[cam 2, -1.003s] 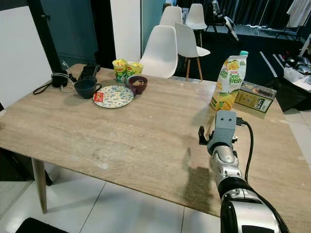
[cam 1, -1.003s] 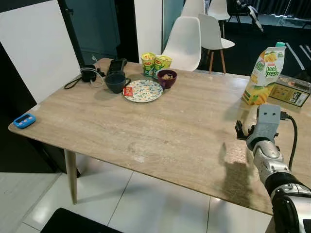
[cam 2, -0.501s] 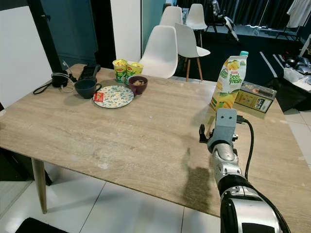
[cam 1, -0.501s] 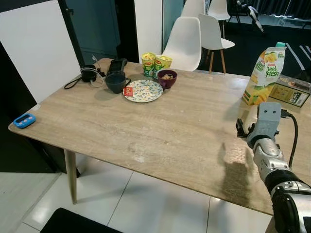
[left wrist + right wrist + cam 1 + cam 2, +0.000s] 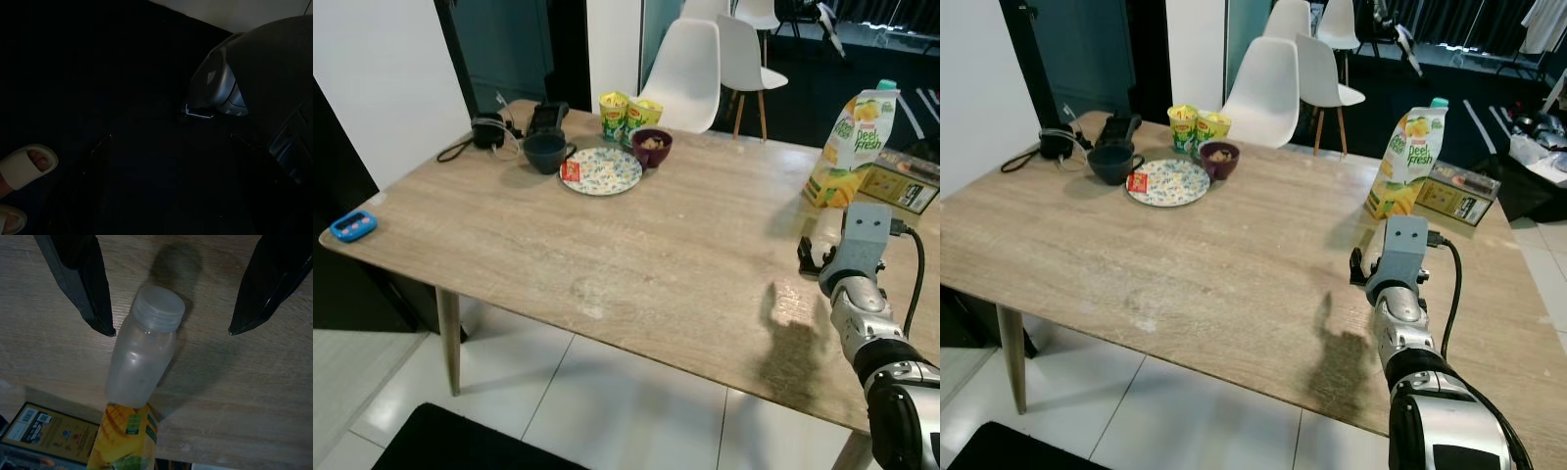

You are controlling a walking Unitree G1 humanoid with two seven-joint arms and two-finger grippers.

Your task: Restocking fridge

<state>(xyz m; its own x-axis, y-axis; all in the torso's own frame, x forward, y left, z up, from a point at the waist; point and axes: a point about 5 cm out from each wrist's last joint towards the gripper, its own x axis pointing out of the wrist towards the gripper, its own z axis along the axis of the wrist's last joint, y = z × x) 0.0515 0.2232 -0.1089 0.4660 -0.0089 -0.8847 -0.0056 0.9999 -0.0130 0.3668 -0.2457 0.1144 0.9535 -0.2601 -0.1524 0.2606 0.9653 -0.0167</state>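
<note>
- The right gripper [image 5: 171, 330] has its two black fingers [image 5: 80, 281] spread wide, poised above a small clear bottle [image 5: 144, 357] without touching it.
- The bottle lies on its side on the wooden table [image 5: 636, 255], just beside a yellow juice carton [image 5: 854, 147].
- A dark box [image 5: 899, 186] lies behind the carton.
- The left gripper hangs in darkness; cannot tell its finger state.

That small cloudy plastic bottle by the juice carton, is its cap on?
Yes: the small cloudy plastic bottle lies on its side, its pale screw cap seated on its neck.
</note>
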